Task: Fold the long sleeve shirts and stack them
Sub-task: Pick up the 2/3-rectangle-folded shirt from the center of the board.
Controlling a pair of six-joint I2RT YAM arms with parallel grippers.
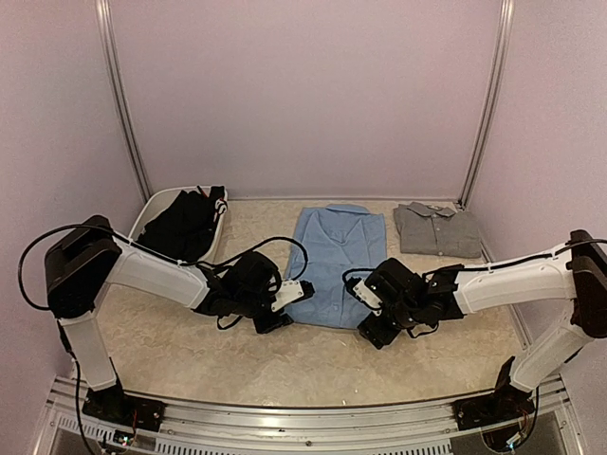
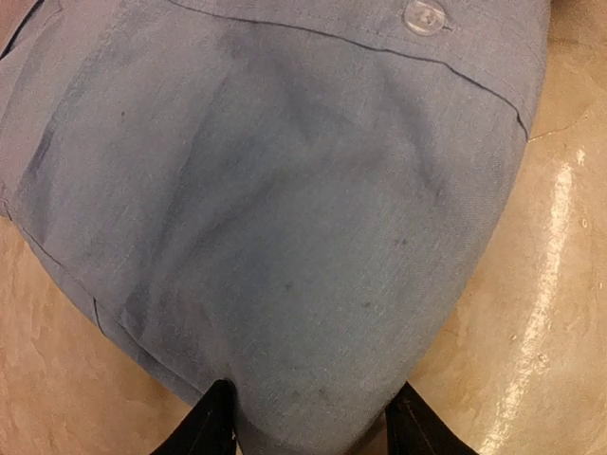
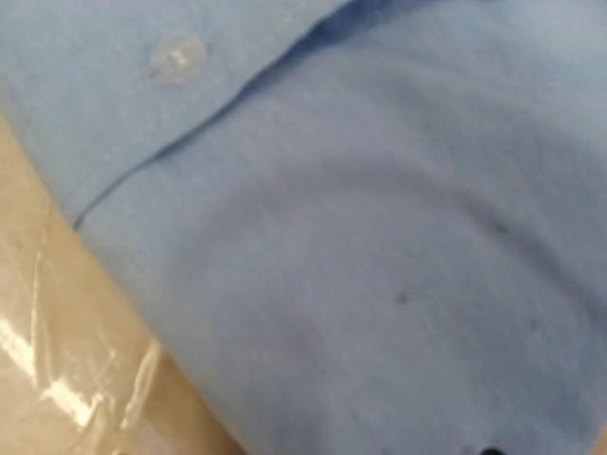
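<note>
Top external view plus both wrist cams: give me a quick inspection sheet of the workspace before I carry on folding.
Surface: beige mottled table, glossy, no spills seen.
Job's things: light blue shirt flat at centre, collar at the far end; grey shirt folded at far right; black shirt heaped in the white tub.
Clutter: the white tub at far left; nothing else seen.
Grippers: left gripper straddles the light blue shirt's near left hem, cloth between its fingers, grip unconfirmed; right gripper at the near right corner, state not visible.
Cables: black cable loops by the left wrist, across the shirt's edge in the top view.
Surroundings: plain walls, metal uprights.
</note>
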